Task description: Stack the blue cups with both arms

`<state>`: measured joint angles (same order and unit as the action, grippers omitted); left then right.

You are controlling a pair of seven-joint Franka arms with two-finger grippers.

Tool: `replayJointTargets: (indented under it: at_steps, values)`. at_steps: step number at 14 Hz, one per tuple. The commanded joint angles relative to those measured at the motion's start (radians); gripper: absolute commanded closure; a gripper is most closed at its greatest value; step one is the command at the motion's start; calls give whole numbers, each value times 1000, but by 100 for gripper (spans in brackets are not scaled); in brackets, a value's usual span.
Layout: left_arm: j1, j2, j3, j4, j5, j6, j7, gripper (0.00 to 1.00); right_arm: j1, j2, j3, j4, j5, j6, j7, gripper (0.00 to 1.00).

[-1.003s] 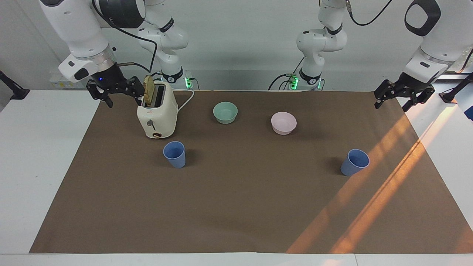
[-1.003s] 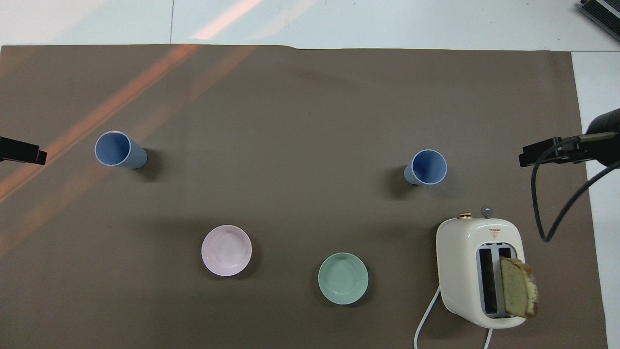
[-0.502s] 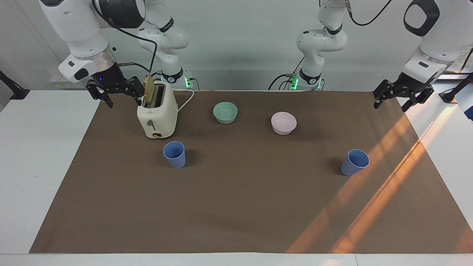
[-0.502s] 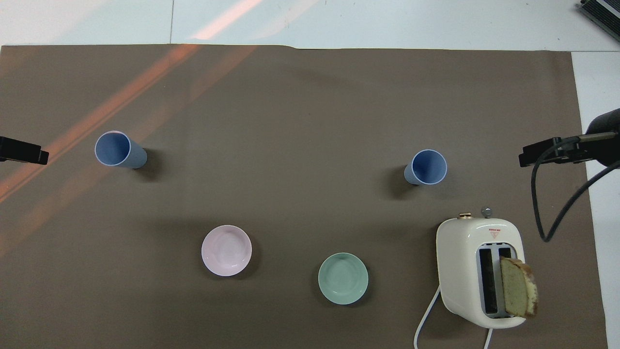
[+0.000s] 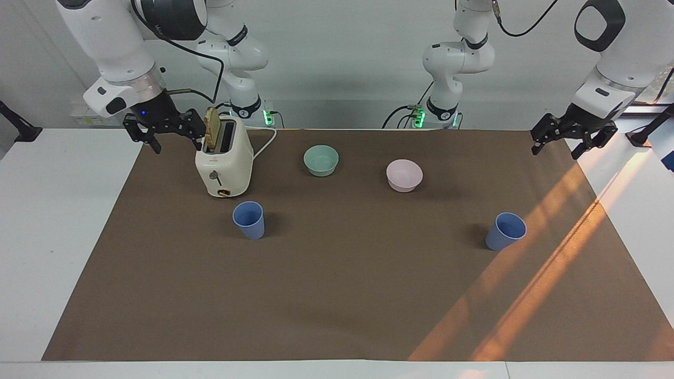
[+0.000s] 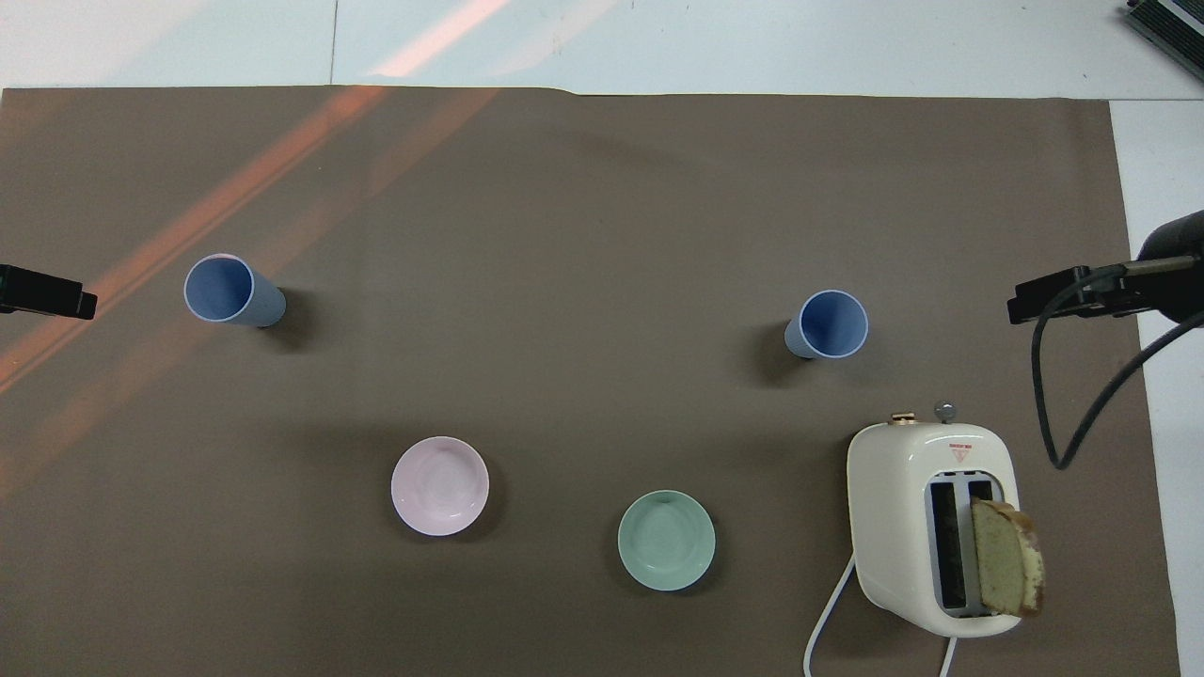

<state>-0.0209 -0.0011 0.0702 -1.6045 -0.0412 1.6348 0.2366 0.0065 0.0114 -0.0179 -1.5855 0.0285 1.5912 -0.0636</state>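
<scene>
Two blue cups stand upright and apart on the brown mat [image 5: 337, 295]. One cup [image 5: 249, 220] stands just in front of the toaster, toward the right arm's end; it also shows in the overhead view [image 6: 828, 324]. The other cup [image 5: 505, 231] stands toward the left arm's end, also in the overhead view [image 6: 230, 291]. My right gripper [image 5: 176, 143] hangs open and empty beside the toaster, over the mat's edge [image 6: 1035, 306]. My left gripper [image 5: 555, 151] hangs open and empty over the mat's corner nearest the left arm [image 6: 56, 299].
A cream toaster [image 5: 224, 163] with a slice of bread [image 5: 212, 129] in one slot stands near the right arm. A mint-green bowl [image 5: 321, 160] and a pale pink bowl [image 5: 404, 175] sit nearer to the robots than the cups.
My left gripper has barely moved. The right arm, the cups and everything else have not moved.
</scene>
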Motion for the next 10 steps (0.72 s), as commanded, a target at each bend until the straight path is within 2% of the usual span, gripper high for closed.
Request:
replayJointTargets:
  at_steps: [1, 10]
  values:
    - [-11, -10, 8, -3, -6, -15, 1, 0, -13, -16, 7, -14, 22, 3, 15, 0]
    - [-10, -8, 8, -3, -6, -3, -14, 0, -13, -16, 7, -14, 22, 3, 15, 0]
